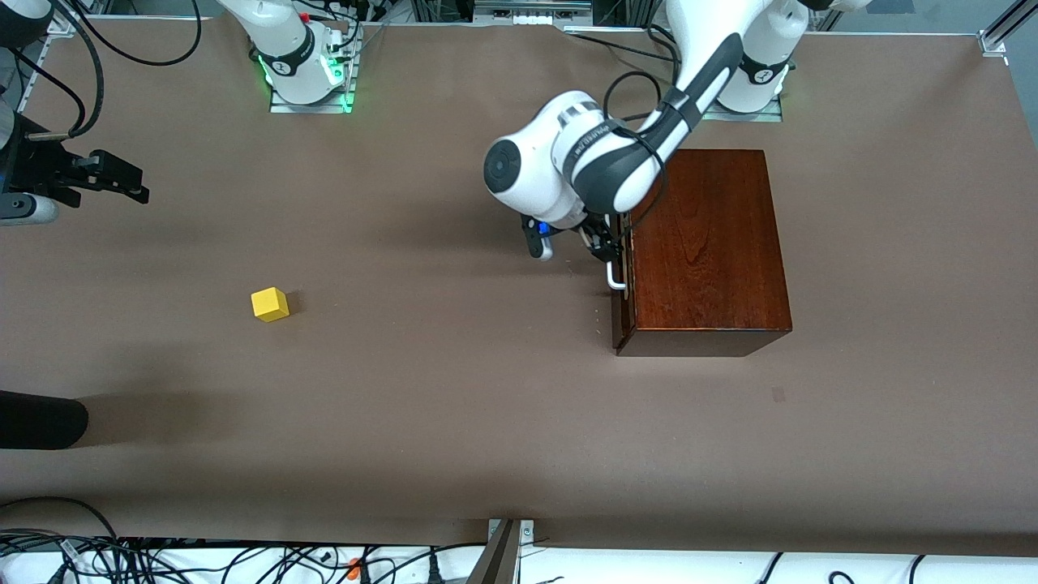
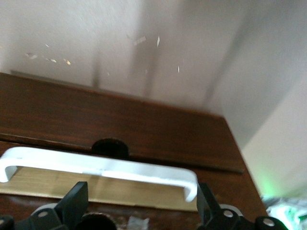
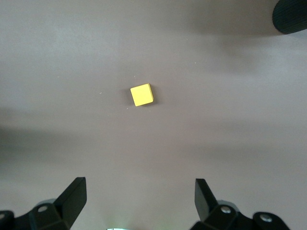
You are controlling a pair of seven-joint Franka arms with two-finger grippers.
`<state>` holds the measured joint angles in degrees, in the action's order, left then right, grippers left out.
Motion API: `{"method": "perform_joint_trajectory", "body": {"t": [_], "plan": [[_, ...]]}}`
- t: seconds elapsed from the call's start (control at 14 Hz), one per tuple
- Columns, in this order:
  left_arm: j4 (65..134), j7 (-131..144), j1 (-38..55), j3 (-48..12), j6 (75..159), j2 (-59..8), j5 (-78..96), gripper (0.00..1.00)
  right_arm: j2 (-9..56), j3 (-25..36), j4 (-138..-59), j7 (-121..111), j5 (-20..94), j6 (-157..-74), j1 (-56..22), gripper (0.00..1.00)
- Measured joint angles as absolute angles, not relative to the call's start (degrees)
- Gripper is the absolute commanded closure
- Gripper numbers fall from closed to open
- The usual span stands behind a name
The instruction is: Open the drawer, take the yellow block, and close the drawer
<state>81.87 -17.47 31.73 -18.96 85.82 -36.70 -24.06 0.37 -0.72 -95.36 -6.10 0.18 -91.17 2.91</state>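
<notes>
Front view
Left hand (image 1: 604, 243): low at the front of the wooden box (image 1: 705, 243), right at the white handle (image 1: 616, 280); its arm reaches in from the base at the box's end of the bench (image 1: 454, 405).
Right hand (image 1: 109, 180): up in the air over the bench edge at the right arm's end, waiting, holding nothing.
Drawer (image 1: 623, 300): looks pushed in, its dark front about flush with the box.
Yellow block (image 1: 270, 304): alone on the bare bench, well apart from the box, toward the right arm's end and nearer the camera than the right hand.

Left wrist view
Left hand (image 2: 141, 211): fingers (image 2: 74, 203) spread wide, one below the middle of the handle (image 2: 103, 167) and one by its right end, not clamped on it; whether they touch it I cannot tell.
Drawer front (image 2: 110, 189): a paler strip shows under the handle, dark glossy wood (image 2: 120, 120) above it, with a round dark knob or hole (image 2: 110, 146) just above the bar.

Right wrist view
Right hand (image 3: 139, 199): released, fingers (image 3: 74, 196) far apart, nothing between them.
Yellow block (image 3: 142, 94): flat on the bench (image 3: 230, 134), apart from the fingertips.
</notes>
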Motion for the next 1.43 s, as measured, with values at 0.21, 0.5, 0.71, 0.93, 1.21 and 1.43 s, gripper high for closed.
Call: {"method": "perform_joint_trajectory", "body": {"t": [0.21,0.5,0.71,0.93,1.21,1.43], "plan": [[79.03,-0.99,35.56,-19.58,86.80,-35.63,-22.95,0.00,0.42,-0.72,-95.40,-6.08,0.19,-91.17,2.91,0.00],[72.39,22.12,37.62,-19.56,86.78,-33.94,-21.58,0.00,0.43,-0.72,-95.44,-6.07,0.19,-91.17,2.92,0.00],[69.44,36.58,36.18,-18.52,86.52,-30.45,-19.68,0.00,0.44,-0.72,-95.46,-6.06,0.19,-91.17,2.92,0.00],[68.89,44.44,28.63,-18.08,86.13,-25.34,-14.95,0.00,0.51,-0.71,-95.51,-6.06,0.19,-91.17,2.94,0.00],[68.99,42.47,15.10,-17.93,79.98,-19.09,-6.50,0.00,0.55,-0.70,-95.54,-6.06,0.20,-91.18,2.97,0.00],[70.78,29.75,7.36,-16.86,78.36,-16.17,-3.25,0.00,0.55,-0.70,-95.54,-6.06,0.20,-91.19,3.00,0.00]]}}
